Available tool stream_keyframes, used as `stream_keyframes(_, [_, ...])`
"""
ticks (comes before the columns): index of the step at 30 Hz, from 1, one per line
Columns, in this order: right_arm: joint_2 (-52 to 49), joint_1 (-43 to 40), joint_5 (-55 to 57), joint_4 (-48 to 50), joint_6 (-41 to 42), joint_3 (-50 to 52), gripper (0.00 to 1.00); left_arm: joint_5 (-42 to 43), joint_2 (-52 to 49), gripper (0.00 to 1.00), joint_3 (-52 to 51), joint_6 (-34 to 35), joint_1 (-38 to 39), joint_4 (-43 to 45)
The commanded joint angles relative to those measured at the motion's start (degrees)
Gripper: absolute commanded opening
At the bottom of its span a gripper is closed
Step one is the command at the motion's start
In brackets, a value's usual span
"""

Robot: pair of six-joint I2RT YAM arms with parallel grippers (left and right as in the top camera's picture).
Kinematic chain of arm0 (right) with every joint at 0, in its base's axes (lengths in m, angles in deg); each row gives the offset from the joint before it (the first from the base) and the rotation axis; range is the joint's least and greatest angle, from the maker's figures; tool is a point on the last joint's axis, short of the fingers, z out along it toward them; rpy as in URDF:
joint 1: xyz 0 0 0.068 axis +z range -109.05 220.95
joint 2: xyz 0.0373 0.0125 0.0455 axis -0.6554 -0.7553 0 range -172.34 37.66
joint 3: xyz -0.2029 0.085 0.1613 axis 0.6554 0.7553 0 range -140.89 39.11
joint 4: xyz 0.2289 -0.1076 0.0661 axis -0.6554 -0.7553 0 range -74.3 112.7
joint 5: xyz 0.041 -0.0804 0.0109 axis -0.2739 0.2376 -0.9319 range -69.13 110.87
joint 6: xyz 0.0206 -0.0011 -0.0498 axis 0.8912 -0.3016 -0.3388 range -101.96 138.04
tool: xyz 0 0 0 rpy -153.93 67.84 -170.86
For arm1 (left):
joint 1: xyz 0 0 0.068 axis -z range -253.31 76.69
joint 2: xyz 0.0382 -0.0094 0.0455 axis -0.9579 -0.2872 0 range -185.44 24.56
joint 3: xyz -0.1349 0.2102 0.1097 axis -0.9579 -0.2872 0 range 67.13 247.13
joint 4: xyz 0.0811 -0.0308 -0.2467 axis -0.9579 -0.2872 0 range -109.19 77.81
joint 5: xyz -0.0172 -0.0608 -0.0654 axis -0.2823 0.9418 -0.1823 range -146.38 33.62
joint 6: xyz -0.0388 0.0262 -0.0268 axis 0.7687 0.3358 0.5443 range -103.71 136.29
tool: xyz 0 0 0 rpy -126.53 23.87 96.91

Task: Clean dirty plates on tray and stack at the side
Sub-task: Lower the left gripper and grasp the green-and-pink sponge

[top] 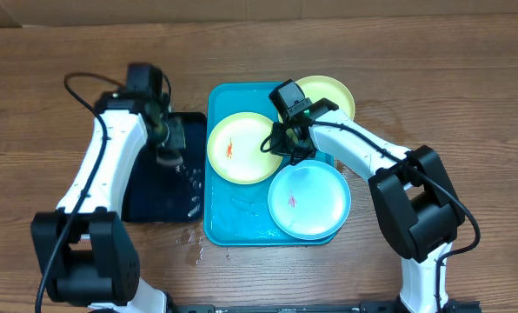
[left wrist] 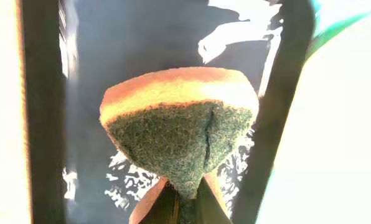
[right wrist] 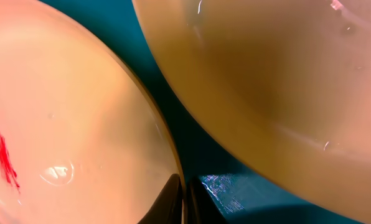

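The turquoise tray (top: 217,217) holds three plates. A lime-green plate (top: 237,148) with an orange smear lies at its left. A light-blue plate (top: 309,200) with a red smear lies at the front right. A second lime-green plate (top: 328,97) lies at the back right, over the tray's rim. My right gripper (top: 281,143) is shut on the right rim of the smeared green plate (right wrist: 67,124); its fingers (right wrist: 185,202) pinch the edge. My left gripper (top: 165,155) is shut on a yellow-and-green sponge (left wrist: 179,124), held over the dark tray.
A dark navy tray (top: 146,196) with wet patches sits left of the turquoise tray. Water drops lie on the wooden table near the tray's front left corner (top: 194,243). Another plate (right wrist: 266,81) fills the right wrist view's upper right.
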Motion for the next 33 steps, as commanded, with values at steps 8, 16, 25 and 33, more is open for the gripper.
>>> stream_keyframes(8, [-0.04,-0.07,0.63,0.42,0.24,-0.94,0.07,-3.52,1.75,0.04,1.31,-3.82,2.82,0.02])
stream_keyframes(16, [-0.04,-0.04,0.63,0.39,0.24,-0.94,0.08,-3.39,1.25,0.04,-8.72,-6.29,2.80,8.50])
stream_keyframes(25, [-0.04,-0.04,0.63,0.42,0.20,-0.92,0.10,-3.28,0.28,0.04,-18.43,-6.40,2.80,18.51])
stream_keyframes(33, [-0.04,-0.07,0.63,0.39,0.20,-0.92,0.10,-0.42,0.17,0.10,-19.80,-6.43,2.80,19.96])
